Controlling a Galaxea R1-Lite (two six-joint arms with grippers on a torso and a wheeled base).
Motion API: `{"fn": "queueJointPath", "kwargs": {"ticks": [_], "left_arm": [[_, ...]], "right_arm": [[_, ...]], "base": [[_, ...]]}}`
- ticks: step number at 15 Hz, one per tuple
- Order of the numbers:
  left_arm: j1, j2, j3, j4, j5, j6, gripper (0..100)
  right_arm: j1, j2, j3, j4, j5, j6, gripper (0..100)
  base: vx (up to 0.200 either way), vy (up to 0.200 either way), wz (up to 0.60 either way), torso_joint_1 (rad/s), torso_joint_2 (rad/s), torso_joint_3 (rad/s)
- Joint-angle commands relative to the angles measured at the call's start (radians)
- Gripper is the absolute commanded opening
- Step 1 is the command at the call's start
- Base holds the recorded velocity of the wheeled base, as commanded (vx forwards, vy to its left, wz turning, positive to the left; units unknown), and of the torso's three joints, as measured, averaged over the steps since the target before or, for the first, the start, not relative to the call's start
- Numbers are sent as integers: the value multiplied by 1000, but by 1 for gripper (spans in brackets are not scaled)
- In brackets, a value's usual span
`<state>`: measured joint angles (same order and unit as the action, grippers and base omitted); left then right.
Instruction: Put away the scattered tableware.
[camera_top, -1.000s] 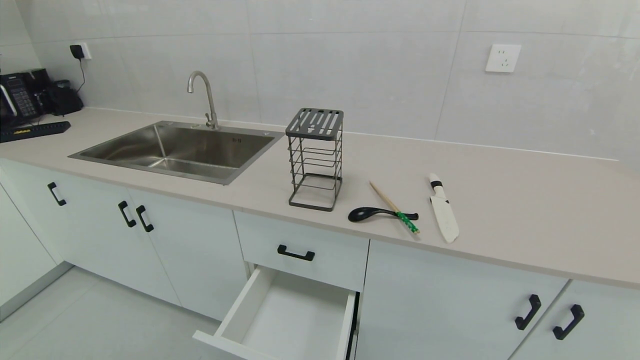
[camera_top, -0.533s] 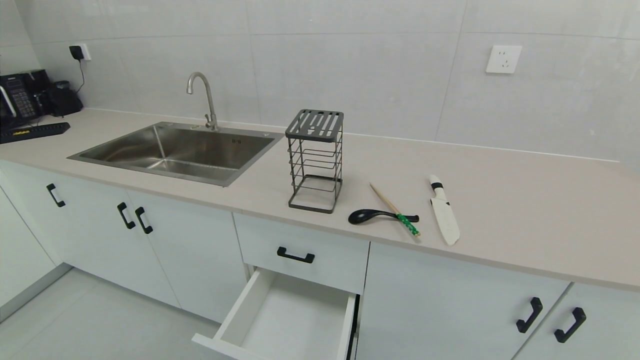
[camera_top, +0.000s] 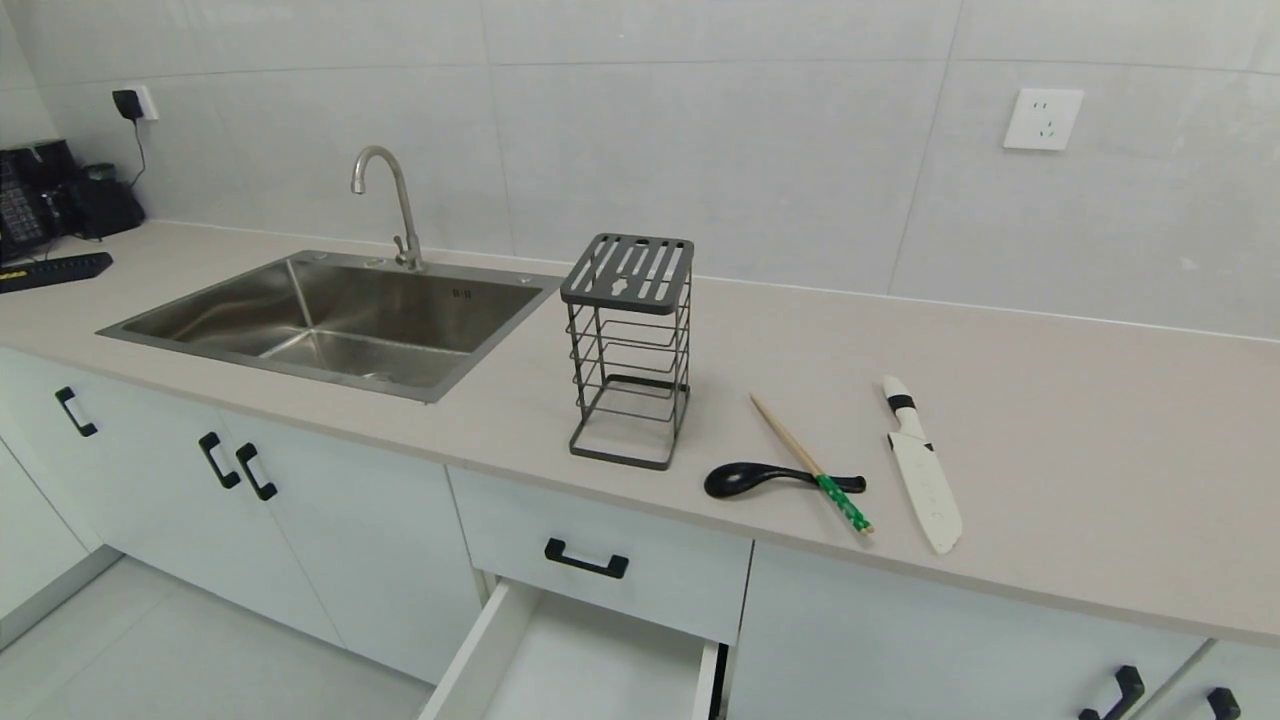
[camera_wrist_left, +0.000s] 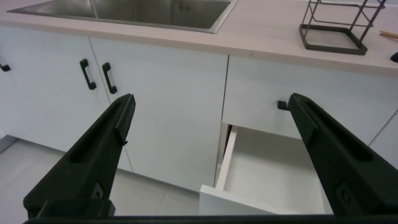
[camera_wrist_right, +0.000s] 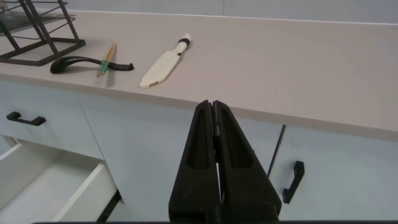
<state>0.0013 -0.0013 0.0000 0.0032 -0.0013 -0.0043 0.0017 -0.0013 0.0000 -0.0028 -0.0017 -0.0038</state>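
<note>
Tableware lay scattered on the countertop: a black spoon with chopsticks lying across its handle, and a white knife near them on the right. Left of the spoon stood a wire rack (upright, just beside the sink). Under the counter edge a drawer stood pulled out. The left gripper hung before the cabinet fronts, fingers wide apart and holding nothing; the right gripper had its fingers pressed together.
</note>
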Motion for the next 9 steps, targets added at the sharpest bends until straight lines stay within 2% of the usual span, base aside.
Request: {"fn": "queueJointPath", "kwargs": {"ticks": [1,3,4,6,9], "left_arm": [[0,1,0,0,0,0,100],[0,1,0,0,0,0,100],[0,1,0,0,0,0,100],[0,1,0,0,0,0,100],[0,1,0,0,0,0,100]], "right_arm": [[0,1,0,0,0,-1,0],[0,1,0,0,0,1,0],[0,1,0,0,0,-1,0],[0,1,0,0,0,-1,0],[0,1,0,0,0,-1,0]], "base": [[0,0,0,417,-173,232],[0,0,0,388,-173,215],[0,0,0,203,-85,110],[0,0,0,93,-44,49],[0,0,0,0,0,0]]}}
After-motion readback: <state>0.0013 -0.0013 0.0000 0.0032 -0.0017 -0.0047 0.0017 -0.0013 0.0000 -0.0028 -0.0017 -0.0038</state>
